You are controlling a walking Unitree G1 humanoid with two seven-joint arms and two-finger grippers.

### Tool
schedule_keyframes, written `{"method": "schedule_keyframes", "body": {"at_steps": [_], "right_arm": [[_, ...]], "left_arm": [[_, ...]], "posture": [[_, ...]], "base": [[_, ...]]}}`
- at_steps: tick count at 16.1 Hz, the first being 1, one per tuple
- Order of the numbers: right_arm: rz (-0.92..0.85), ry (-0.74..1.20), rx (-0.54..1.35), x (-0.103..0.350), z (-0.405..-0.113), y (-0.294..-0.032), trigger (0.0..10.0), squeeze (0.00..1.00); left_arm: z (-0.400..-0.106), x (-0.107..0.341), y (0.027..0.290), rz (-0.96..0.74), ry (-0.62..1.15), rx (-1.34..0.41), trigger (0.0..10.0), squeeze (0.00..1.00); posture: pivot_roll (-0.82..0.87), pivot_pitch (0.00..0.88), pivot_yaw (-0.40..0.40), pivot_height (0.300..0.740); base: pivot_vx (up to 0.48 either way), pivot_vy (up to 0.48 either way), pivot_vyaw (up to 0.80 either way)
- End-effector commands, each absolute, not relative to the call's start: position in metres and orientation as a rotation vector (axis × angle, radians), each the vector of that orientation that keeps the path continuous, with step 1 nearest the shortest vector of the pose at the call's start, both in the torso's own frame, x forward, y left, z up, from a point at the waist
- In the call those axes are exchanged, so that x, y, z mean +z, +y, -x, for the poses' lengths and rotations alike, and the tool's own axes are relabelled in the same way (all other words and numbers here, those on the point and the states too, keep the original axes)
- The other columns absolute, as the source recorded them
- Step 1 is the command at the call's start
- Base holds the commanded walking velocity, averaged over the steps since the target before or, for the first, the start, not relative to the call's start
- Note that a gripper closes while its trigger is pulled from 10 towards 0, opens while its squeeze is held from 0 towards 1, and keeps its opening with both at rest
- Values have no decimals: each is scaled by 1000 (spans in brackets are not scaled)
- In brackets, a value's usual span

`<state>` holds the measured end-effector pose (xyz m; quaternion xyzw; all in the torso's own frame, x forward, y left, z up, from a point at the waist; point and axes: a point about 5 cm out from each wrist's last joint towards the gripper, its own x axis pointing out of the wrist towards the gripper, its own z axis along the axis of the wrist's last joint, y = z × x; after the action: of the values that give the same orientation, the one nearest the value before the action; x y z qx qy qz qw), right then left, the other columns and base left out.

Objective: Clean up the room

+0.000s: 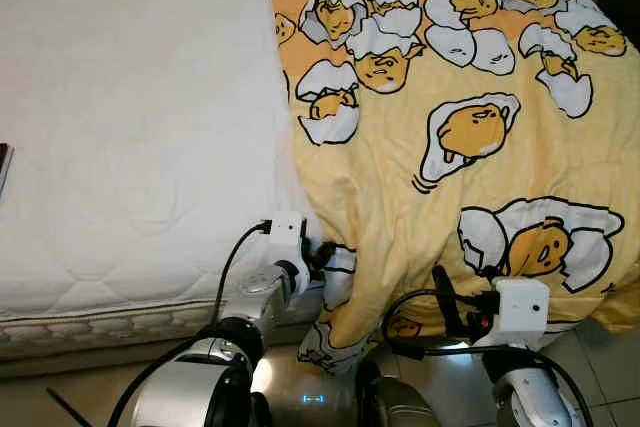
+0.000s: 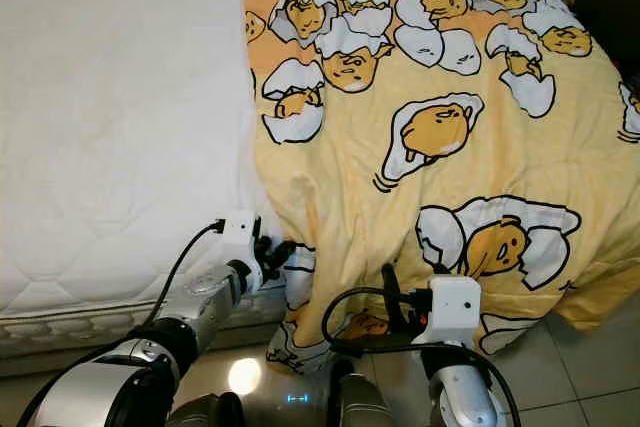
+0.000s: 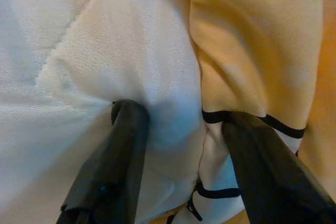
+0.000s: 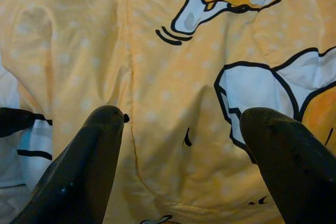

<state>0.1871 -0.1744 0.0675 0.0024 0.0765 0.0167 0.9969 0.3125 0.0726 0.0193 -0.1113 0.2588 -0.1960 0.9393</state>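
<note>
Blanket (image 1: 470, 127) – cut off top, right.

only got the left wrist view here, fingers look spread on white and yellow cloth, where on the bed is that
Observer: The left pincer sits at the foot edge of the bed, right where the yellow blanket meets the bare white mattress.
Operator: how much of the bed does the blanket cover
Observer: Only the robot's right part; the left part of the mattress lies uncovered.
Operator: what is the other arm doing
Observer: The right pincer is open and points at the blanket's hanging edge near the foot of the bed, with nothing between its fingers.
</note>
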Motion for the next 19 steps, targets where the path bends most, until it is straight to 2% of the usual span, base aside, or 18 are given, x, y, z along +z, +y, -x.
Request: {"method": "schedule_keyframes", "body": {"at_steps": [1,4,6,8,10,14,15,16,17,19], "right_arm": [[-12,159,29,68,-187,-173,10000,0],[-25,157,33,66,-190,-167,10000,0],[-36,156,29,63,-192,-164,10000,0],[-43,152,25,61,-193,-162,10000,0],[-43,152,26,60,-194,-162,10000,0],[-43,152,26,60,-194,-162,10000,0],[-43,150,34,59,-198,-162,10000,0],[-42,148,41,58,-201,-161,10000,0],[-41,145,45,58,-203,-161,10000,0],[-39,137,47,60,-205,-161,10000,0]], "left_arm": [[-307,17,59,248,558,-455,0,0],[-309,16,68,222,554,-434,0,0],[-313,18,93,171,503,-369,0,0],[-325,34,121,76,353,-281,0,0],[-330,43,130,74,303,-251,0,0],[-330,43,130,74,303,-251,0,0],[-332,49,139,95,285,-250,3608,0],[-331,49,138,98,289,-273,9176,0],[-330,50,132,127,289,-319,10000,1000],[-330,51,118,159,288,-385,10000,1000]], "posture": [[-214,244,15,740],[-180,241,36,740],[-160,235,56,740],[-143,226,66,740],[-131,218,70,740],[-131,218,70,740],[-108,185,59,740],[-110,179,57,740],[-111,178,56,740],[-127,174,50,740]], "base": [[0,0,0],[0,0,0],[0,0,0],[0,0,0],[0,0,0],[0,0,0],[0,0,0],[0,0,0],[0,0,0],[0,0,0]]}}
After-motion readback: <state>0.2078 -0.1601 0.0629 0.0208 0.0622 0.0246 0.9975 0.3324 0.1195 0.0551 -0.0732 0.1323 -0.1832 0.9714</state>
